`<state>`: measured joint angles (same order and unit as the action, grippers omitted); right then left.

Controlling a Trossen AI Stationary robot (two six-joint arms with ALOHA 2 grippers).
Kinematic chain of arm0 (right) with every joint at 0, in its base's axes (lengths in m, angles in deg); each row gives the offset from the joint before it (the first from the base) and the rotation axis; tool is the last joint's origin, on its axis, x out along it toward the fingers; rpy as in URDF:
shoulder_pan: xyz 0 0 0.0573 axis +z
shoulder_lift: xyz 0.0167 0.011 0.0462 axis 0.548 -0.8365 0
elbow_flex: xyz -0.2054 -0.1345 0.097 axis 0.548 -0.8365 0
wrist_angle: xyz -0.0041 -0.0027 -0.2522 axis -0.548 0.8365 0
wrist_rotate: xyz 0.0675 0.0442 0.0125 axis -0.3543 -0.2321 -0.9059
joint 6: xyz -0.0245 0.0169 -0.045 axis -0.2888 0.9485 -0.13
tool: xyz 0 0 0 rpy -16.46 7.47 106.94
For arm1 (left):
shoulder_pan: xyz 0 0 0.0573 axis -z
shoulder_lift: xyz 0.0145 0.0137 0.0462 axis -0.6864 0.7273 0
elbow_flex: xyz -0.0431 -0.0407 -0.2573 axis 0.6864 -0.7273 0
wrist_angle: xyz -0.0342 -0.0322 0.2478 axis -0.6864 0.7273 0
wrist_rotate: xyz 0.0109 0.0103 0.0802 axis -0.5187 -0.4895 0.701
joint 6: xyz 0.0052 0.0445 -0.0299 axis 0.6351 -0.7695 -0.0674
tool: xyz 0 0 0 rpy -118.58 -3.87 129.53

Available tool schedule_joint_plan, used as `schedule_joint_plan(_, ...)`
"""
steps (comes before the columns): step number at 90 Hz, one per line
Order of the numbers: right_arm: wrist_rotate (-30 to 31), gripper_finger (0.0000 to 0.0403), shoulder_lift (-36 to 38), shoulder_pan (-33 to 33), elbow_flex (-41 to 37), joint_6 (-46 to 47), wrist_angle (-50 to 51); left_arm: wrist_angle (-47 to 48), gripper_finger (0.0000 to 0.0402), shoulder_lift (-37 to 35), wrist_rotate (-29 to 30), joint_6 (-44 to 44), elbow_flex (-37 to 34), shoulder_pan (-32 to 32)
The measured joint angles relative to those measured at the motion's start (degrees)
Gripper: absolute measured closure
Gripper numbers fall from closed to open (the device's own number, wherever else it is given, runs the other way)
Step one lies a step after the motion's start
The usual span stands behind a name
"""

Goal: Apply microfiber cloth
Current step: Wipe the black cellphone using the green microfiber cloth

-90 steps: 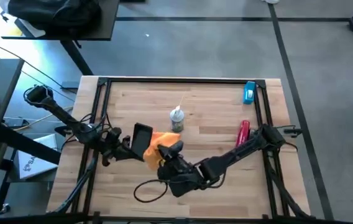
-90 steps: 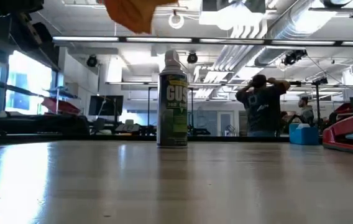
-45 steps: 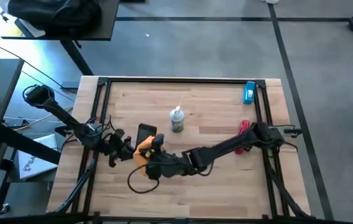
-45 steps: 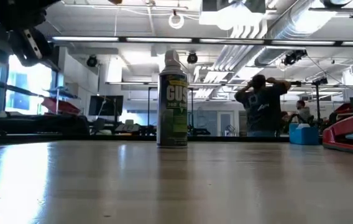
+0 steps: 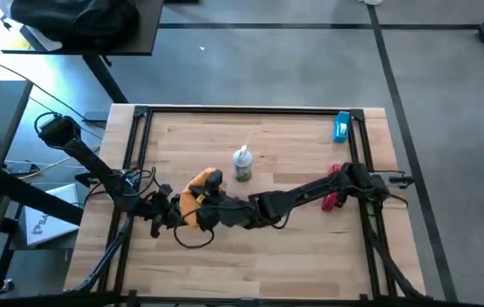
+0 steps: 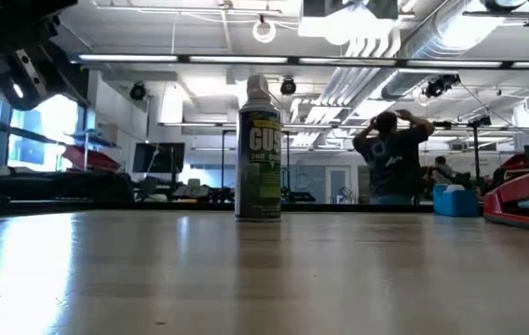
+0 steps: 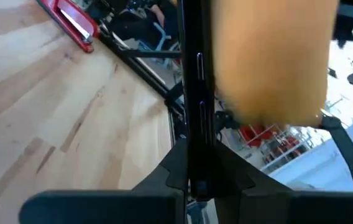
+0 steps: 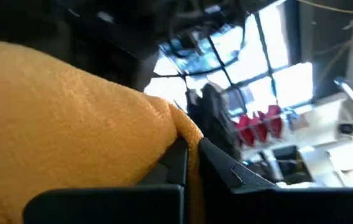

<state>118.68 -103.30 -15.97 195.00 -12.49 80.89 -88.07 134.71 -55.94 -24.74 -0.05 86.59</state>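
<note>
The orange microfiber cloth (image 5: 201, 189) is bunched up above the table's near-left part, with my right gripper (image 5: 214, 207) shut on it. My left gripper (image 5: 172, 210) stands just left of it, shut on a thin black phone (image 7: 192, 93) that shows edge-on in the left wrist view. There the cloth (image 7: 270, 59) lies right beside one face of the phone. In the high view the cloth hides the phone. The low view shows neither cloth nor phone. My left gripper pinches the phone's end nearest the wrist (image 7: 192, 163) between its two fingers, coming from the table's left. The phone stands out from the fingers, lifted clear of the table. My right gripper pinches a bunched fold of the cloth (image 8: 183, 134) between its fingers (image 8: 178, 163), coming from the table's right. The cloth (image 8: 58, 118) bulges beyond the fingers, off the table, against the phone.
A spray can (image 5: 242, 164) stands upright mid-table, just behind the grippers. A red stapler (image 5: 334, 183) lies at the right, under the right arm. A blue object (image 5: 342, 126) sits at the far right. A black cable (image 5: 193, 239) loops from the right arm's wrist, above the table. A person (image 6: 393, 158) stands in the room behind.
My right gripper has carried the cloth toward the table's left and a little toward the far edge, up to the phone in my left gripper. The phone showed dark beside the cloth before and is now covered by it. The cloth has left the low view.
</note>
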Motion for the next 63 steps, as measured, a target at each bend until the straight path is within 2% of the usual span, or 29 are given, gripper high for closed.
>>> schedule_joint_plan(8,1.0,0.0403,0.3,-0.1,0.0,-1.1,0.0,0.2,0.0385,0.6,0.5,0.1,0.0,0.6)
schedule_joint_plan(19,-0.9,0.0403,0.4,-0.1,0.0,1.7,0.2,0.3,0.0385,0.7,1.0,-0.1,0.0,0.7)
schedule_joint_plan(44,-14.8,0.0403,0.3,0.0,0.1,20.1,6.7,0.4,0.0385,0.7,2.6,-0.3,0.0,0.6)
schedule_joint_plan(63,-22.0,0.0403,-1.7,1.1,0.1,26.2,6.8,0.4,0.0385,0.5,3.3,-0.5,0.0,-0.1)
